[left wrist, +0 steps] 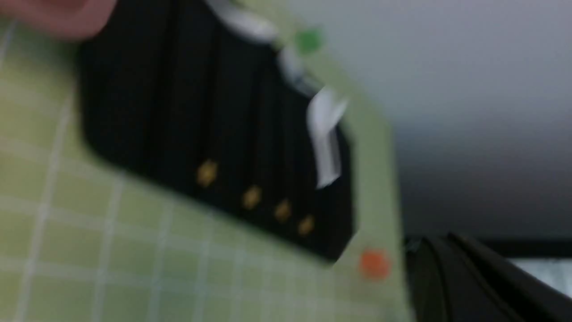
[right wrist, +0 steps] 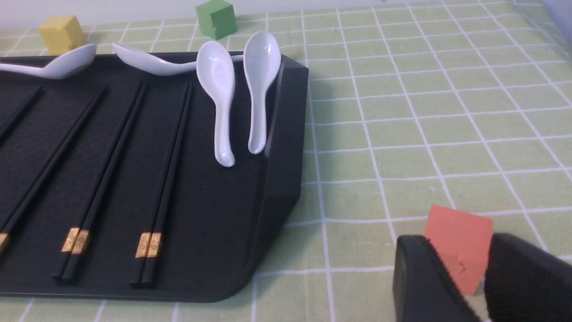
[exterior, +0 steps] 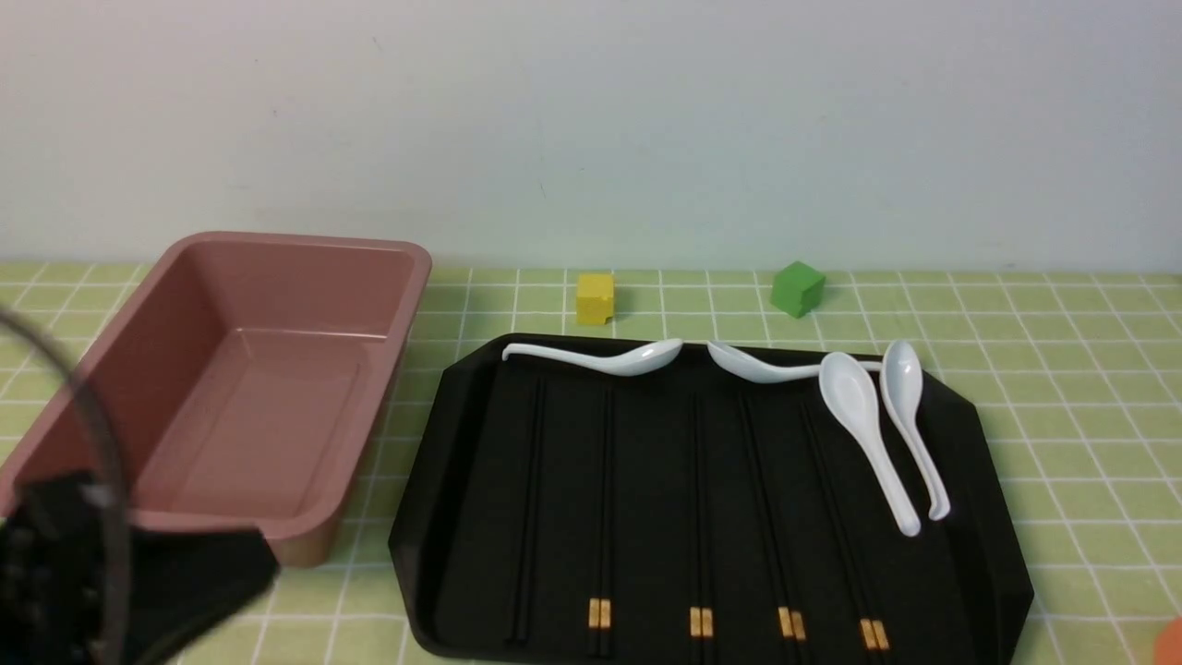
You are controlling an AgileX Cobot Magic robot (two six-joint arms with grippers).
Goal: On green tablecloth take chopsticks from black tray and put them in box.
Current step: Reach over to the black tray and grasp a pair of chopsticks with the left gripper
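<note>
Shows the chopsticks (exterior: 528,517) flat along the left side of the black tray (exterior: 997,536), nearest the box (exterior: 305,286), on the green tablecloth (exterior: 1062,416). Look light, stiff and slick: probably best pinched across both sticks near mid-length. Share the tray with four gold-banded pairs (exterior: 701,622) and four white spoons (exterior: 854,392). Leaves the box empty. Has the right gripper (right wrist: 462,250) spread, an orange cube (right wrist: 460,232) in the gap, apparently unclamped; the left gripper (left wrist: 447,268) is shut, raised well above the table.

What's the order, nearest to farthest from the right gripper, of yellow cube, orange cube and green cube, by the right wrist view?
1. Orange cube, on the cloth just beyond the right gripper.
2. Green cube, behind the tray's far rim.
3. Yellow cube, farther along that rim.
</note>
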